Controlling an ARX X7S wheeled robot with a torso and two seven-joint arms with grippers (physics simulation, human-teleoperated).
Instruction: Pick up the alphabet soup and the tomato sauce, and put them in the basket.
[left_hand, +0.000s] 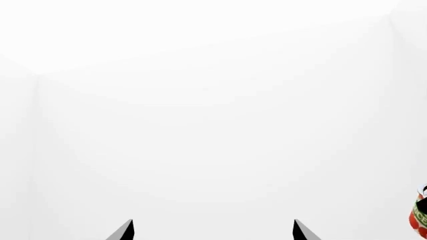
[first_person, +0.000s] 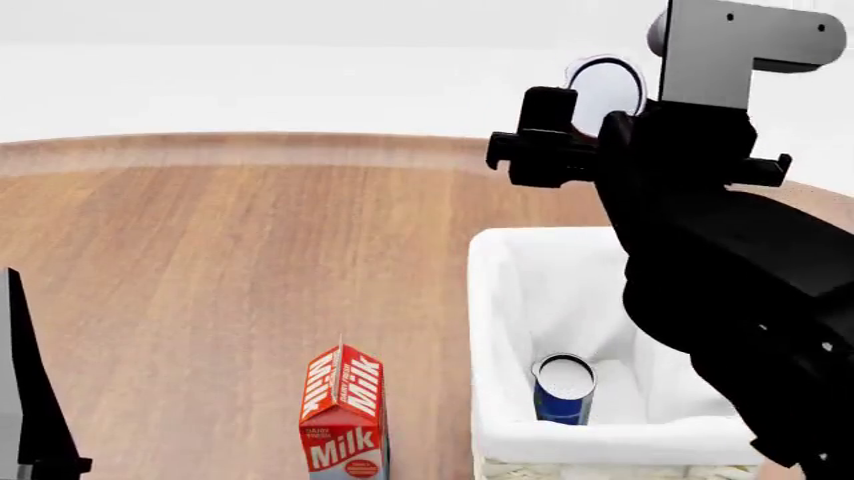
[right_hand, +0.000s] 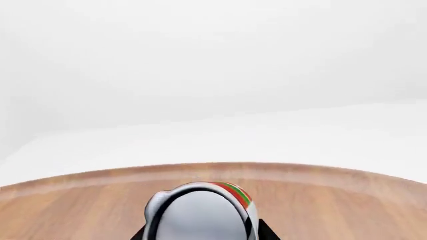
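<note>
Tomato sauce, a small cylindrical can with a red and green label and pale silvery top (right_hand: 200, 212), sits pinched in the right gripper (first_person: 577, 150), raised above the far end of the large rectangular cream-white wicker basket with its white cloth liner (first_person: 494, 330). Inside that basket stands the alphabet soup, a small blue-labelled can with a silvery top (first_person: 563, 390). The left gripper (left_hand: 213, 231) has its dark fingertips spread apart, pinching nothing. A red and white milk carton (first_person: 344, 415) stands on the brown wooden desk (first_person: 227, 260), just beside the basket.
</note>
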